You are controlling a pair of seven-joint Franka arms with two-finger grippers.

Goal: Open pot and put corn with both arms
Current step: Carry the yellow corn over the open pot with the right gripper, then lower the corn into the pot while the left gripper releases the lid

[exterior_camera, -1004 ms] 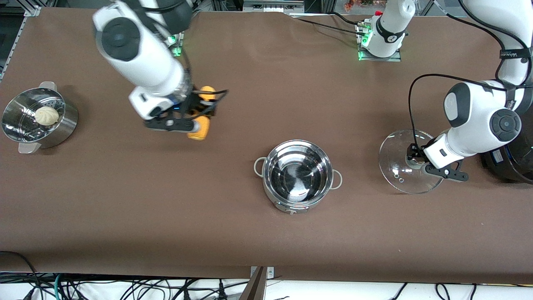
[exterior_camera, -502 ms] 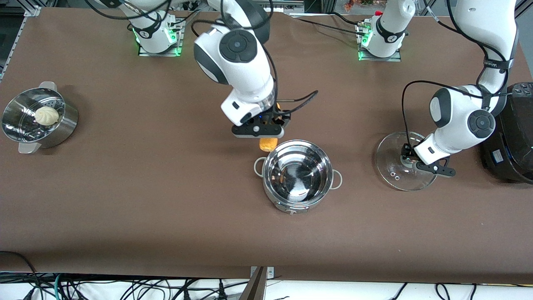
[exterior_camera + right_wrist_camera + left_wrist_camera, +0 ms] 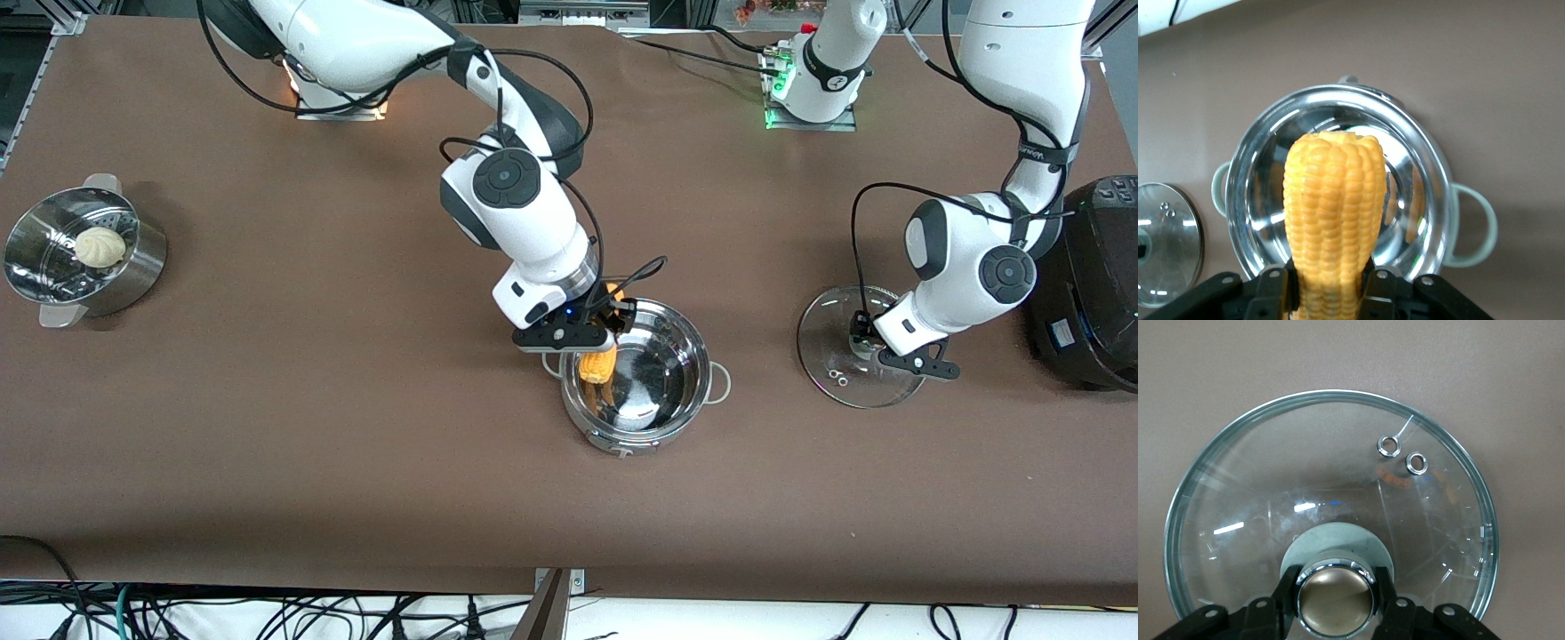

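Observation:
The steel pot (image 3: 669, 404) stands open at mid-table. My right gripper (image 3: 594, 338) is shut on the yellow corn (image 3: 597, 364) and holds it over the pot's rim at the right arm's end, tip pointing down into the bowl. In the right wrist view the corn (image 3: 1331, 213) hangs between the fingers above the shiny pot (image 3: 1411, 153). My left gripper (image 3: 869, 343) is shut on the tan knob (image 3: 1335, 599) of the glass lid (image 3: 840, 351), holding it low over the table toward the left arm's end. The lid's glass (image 3: 1338, 473) fills the left wrist view.
A perforated steamer basket (image 3: 133, 271) with a white bun (image 3: 99, 246) stands toward the right arm's end of the table. A black appliance (image 3: 1098, 284) stands at the left arm's end, close to the lid. The lid also shows in the right wrist view (image 3: 1168, 243).
My right gripper has carried the corn from the right arm's end of the table to over the pot and lowered it. My left gripper has shifted the lid slightly and lower.

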